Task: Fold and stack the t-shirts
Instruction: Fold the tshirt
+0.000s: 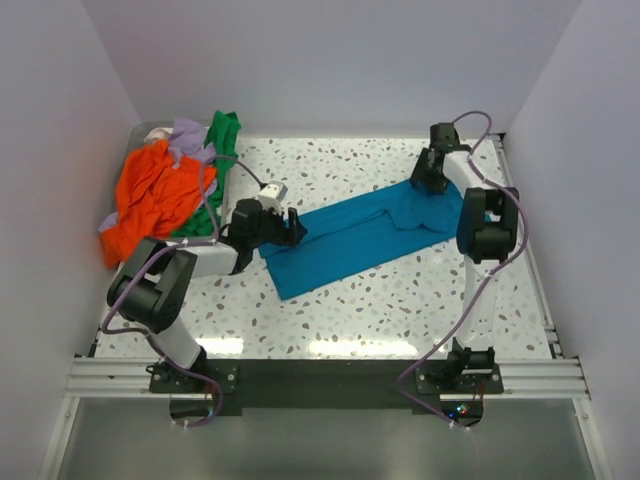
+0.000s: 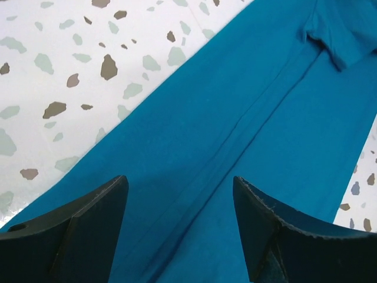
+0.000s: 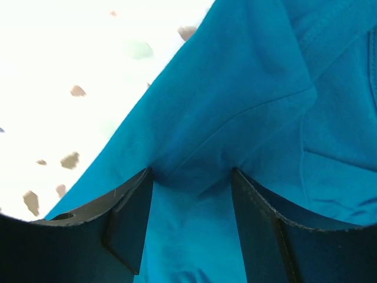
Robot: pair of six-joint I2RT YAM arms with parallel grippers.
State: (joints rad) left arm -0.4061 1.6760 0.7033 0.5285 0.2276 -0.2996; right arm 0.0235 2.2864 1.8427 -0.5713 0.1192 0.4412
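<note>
The teal t-shirt (image 1: 360,235) lies folded into a long band slanting across the middle of the table. My left gripper (image 1: 296,229) hovers open over its near-left part; in the left wrist view the gripper (image 2: 179,191) has flat teal cloth (image 2: 235,118) under the gap. My right gripper (image 1: 421,180) is at the band's far-right end. In the right wrist view the gripper (image 3: 191,177) is open, its tips pressed down into the teal cloth (image 3: 235,88), which puckers between them. The orange (image 1: 150,195), lavender (image 1: 188,138) and green (image 1: 222,130) t-shirts lie heaped at the far left.
The table (image 1: 400,300) is white with speckles, closed in by pale walls at the left, back and right. The heap of shirts sits against the left wall. The arm bases stand on a black rail (image 1: 330,380) at the near edge.
</note>
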